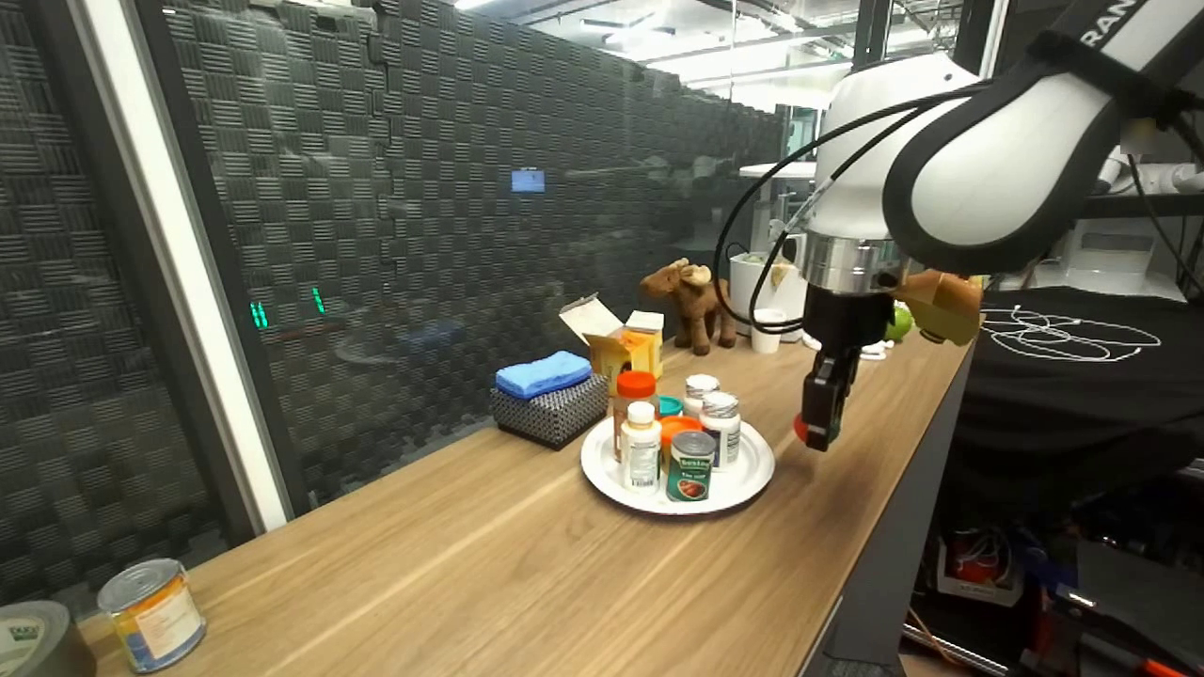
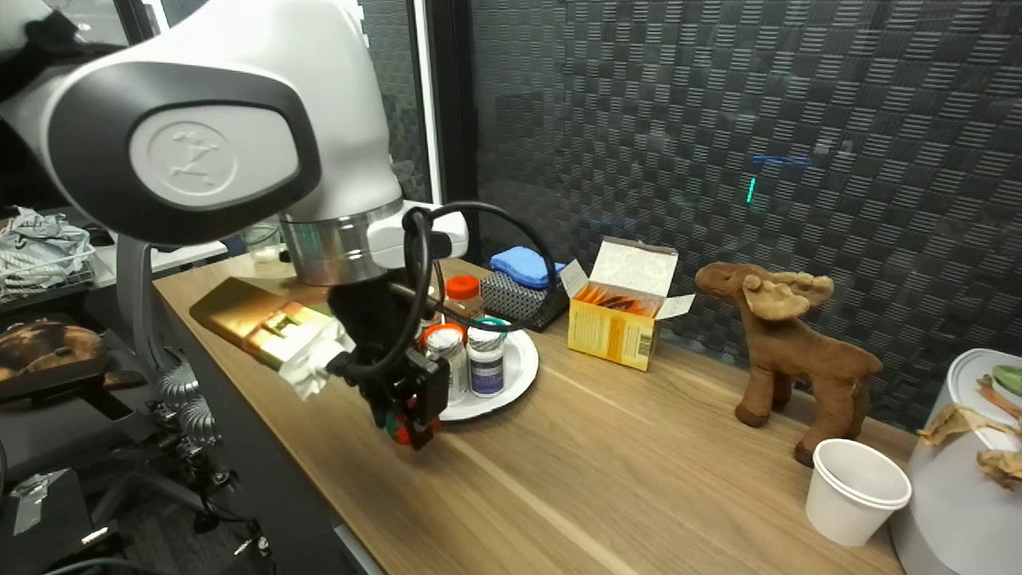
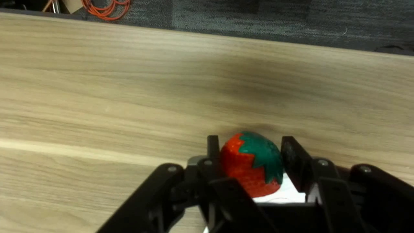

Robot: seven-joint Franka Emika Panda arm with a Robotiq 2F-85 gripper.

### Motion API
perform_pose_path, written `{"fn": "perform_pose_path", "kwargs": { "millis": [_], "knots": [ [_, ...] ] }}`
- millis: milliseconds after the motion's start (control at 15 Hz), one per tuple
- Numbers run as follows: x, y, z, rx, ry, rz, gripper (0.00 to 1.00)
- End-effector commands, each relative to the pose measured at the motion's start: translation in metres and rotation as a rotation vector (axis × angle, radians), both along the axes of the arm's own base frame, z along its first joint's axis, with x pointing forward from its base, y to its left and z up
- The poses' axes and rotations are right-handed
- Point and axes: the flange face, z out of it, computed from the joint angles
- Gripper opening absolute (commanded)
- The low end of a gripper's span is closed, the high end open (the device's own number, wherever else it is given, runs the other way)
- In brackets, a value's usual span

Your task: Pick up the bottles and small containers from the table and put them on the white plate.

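I hold the strawberry-like piece (image 3: 253, 163) by opposite sides, jaws closed against it, presumably to prevent slipping; bottles (image 1: 642, 458) crowd the white plate (image 1: 754, 464), as the task wants.

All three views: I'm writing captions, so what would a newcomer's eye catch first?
Probably the red-and-green strawberry-like object, gripped by the tool over the table. In both exterior views, the white plate on the table, crowded with bottles, stands out, as does the brown plush moose near white cups.
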Motion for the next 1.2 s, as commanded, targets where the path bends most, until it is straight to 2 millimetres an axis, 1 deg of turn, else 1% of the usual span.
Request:
{"fn": "perform_pose_path", "kwargs": {
  "millis": [0, 133, 200, 333, 467, 733, 1000, 1133],
  "knots": [
    [-0.023, 0.029, 0.028, 0.037, -0.049, 0.088, 0.26],
    [-0.023, 0.044, 0.033, 0.055, -0.057, 0.126, 0.26],
    [-0.019, 0.049, 0.032, 0.044, -0.052, 0.135, 0.26],
    [-0.011, 0.059, 0.029, 0.043, -0.036, 0.153, 0.26],
    [-0.006, 0.066, 0.021, 0.038, -0.013, 0.163, 0.26],
    [0.005, 0.072, 0.006, 0.045, 0.028, 0.172, 0.26],
    [0.021, 0.073, 0.001, 0.047, 0.041, 0.169, 0.26],
    [0.030, 0.073, 0.002, 0.053, 0.047, 0.162, 0.26]
  ]
}}
